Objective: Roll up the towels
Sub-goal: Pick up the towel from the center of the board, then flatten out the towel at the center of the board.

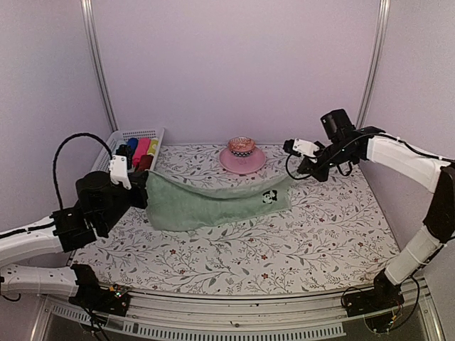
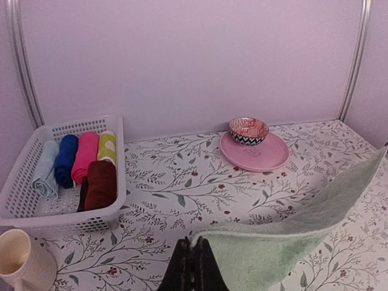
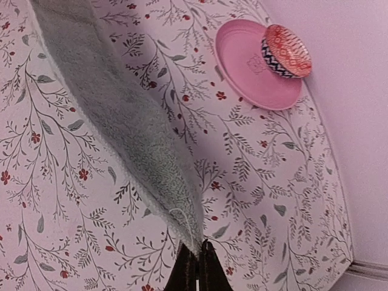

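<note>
Green towel (image 1: 213, 202) | soft terry, sagging | pinched: left fingers (image 2: 180, 270), right fingers (image 3: 182, 273)

No words, numbers or brand names can be read anywhere. The green towel (image 1: 213, 202) has a small black-and-white round picture (image 1: 269, 197) near its right end, but no letters show on it.

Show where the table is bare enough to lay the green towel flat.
Widest bare cover: the near strip between the green towel and the front edge, plus the right side past the towel's end. A smaller gap lies between basket and pink plate. Crowded: back left, at the basket.
</note>
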Robot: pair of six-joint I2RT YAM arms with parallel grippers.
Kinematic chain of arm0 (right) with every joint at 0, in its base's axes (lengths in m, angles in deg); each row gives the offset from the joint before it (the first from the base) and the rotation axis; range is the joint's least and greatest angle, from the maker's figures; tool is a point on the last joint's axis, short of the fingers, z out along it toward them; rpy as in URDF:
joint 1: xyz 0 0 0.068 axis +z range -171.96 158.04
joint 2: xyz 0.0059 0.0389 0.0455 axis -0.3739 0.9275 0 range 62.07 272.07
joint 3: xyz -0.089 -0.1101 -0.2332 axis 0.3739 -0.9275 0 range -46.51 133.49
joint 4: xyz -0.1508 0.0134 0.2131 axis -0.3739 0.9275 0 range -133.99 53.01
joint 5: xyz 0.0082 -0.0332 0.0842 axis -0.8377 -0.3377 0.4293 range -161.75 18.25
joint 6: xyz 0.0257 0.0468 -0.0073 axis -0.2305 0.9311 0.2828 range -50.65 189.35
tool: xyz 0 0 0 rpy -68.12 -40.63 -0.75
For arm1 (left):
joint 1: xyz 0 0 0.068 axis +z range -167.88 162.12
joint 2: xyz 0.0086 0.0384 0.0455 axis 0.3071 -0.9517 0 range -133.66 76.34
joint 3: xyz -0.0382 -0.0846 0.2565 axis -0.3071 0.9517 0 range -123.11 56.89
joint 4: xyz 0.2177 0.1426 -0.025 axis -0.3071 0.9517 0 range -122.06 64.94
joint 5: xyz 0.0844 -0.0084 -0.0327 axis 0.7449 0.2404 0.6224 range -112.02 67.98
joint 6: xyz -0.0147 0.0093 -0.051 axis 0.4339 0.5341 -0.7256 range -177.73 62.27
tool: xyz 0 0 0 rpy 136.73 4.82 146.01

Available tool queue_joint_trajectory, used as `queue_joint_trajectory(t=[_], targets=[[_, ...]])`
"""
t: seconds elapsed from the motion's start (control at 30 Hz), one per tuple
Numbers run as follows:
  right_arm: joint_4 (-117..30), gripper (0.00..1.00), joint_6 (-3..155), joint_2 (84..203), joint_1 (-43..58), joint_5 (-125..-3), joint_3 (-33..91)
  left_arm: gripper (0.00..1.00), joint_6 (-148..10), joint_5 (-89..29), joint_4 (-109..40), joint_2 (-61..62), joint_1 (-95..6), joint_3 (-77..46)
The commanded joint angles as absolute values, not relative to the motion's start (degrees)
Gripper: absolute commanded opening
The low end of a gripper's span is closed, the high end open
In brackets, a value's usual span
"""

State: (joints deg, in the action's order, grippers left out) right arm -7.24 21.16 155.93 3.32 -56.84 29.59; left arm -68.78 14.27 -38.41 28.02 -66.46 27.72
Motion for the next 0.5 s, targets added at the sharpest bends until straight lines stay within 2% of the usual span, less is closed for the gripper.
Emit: queue_joint_trajectory(t=[0.0,0.13,0.27,0.47], targets=[[-0.9,0.02,19.7,143.7,1.5,-62.5,28.5,0.00,-66.4,9.6,-34.8,33.4,-66.6,23.9],[6.4,0.02,17.6,134.2,1.5,-60.4,30.0,0.00,-66.5,6.2,-33.3,38.5,-69.7,22.5],[7.5,0.02,19.0,127.0,1.5,-59.7,33.0,0.00,-66.5,6.2,-32.9,40.4,-73.7,20.7],[3.4,0.02,22.4,132.3,0.2,-65.1,29.9,0.00,-69.7,10.6,-29.8,30.3,-74.0,17.0]])
